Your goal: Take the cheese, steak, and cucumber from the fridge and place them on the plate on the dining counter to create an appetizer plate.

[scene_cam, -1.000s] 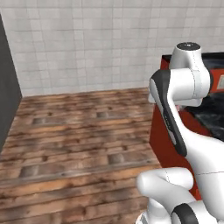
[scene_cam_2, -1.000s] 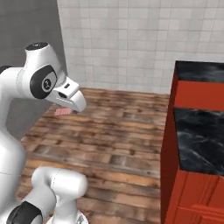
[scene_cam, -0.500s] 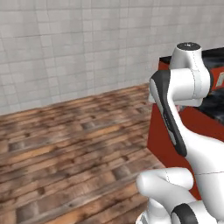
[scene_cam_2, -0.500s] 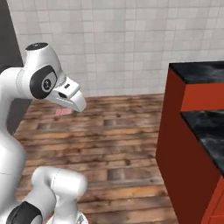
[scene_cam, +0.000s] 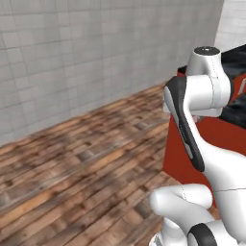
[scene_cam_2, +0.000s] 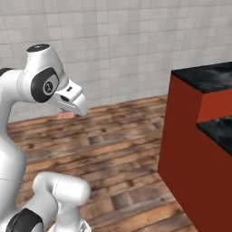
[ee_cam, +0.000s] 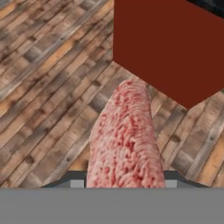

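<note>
Hand view: the steak (ee_cam: 124,138), pinkish-red with pale marbling, is sticking up from the bottom of the picture right where the gripper's (ee_cam: 124,181) fingers sit, so the gripper is clamping it, partly closed around the slab; the finger tips themselves are hidden behind the meat. The steak is hanging above the wood plank floor (ee_cam: 48,74), not touching it. The red front of the dining counter (ee_cam: 170,48) is showing just past the steak's far end.

Right base view: the arm (scene_cam_2: 41,86) is bending on the left, and a small pink bit of steak (scene_cam_2: 66,115) is peeking out under the hand. The counter's black top (scene_cam_2: 204,74) is sitting to the right, with a grey tiled wall (scene_cam_2: 118,45) behind.

Left base view: the arm (scene_cam: 202,96) is standing in front of the counter's red panel (scene_cam: 211,139).
</note>
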{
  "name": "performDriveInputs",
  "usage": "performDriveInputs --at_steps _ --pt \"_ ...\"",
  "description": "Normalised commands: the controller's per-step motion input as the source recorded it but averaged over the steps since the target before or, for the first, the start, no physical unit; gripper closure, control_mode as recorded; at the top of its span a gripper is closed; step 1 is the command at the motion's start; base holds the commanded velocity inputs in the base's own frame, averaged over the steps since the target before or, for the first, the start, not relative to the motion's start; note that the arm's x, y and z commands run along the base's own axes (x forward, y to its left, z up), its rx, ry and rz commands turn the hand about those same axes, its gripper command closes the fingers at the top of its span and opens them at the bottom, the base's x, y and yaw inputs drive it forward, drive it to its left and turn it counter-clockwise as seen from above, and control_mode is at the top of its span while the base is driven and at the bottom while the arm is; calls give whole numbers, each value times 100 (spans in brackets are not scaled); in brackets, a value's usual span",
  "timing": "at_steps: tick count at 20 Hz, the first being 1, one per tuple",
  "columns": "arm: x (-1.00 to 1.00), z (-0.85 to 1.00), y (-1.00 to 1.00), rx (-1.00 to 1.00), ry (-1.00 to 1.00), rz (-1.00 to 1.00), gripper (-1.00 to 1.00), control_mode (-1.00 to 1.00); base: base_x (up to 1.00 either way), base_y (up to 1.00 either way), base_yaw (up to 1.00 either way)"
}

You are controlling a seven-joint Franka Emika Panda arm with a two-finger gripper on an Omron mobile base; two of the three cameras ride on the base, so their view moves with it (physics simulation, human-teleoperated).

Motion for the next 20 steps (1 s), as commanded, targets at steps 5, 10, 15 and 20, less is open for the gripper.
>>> performDriveInputs --at_steps 5,10,15,20 --pt "0 0 0 0 0 0 100 100 86 100 -46" --pt "0 0 0 0 0 0 100 100 90 100 -47" --pt "0 0 0 0 0 0 100 100 89 100 -47" --pt "0 0 0 0 0 0 100 100 90 100 -47"
